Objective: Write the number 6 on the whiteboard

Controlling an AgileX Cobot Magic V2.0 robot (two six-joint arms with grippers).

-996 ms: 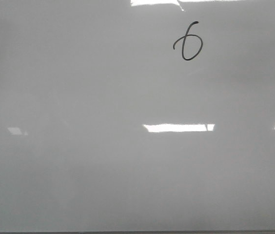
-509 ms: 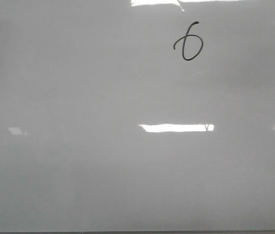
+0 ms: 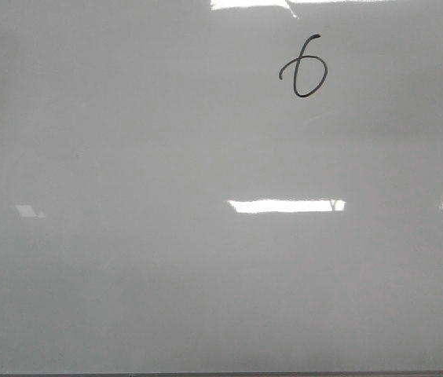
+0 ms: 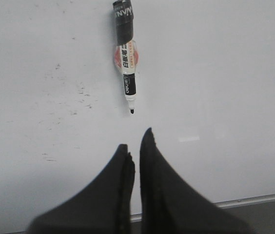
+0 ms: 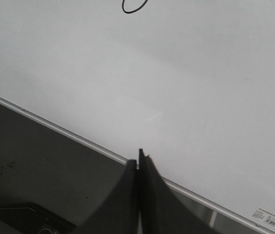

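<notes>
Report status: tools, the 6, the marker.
Left tool and right tool both shut, empty. Number 6 drawn on whiteboard. Marker lies uncapped on board ahead of left tool. Nothing obstructing.

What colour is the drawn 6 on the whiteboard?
Black, a thin line on the number 6, clearest in the front view on the whiteboard.
</notes>
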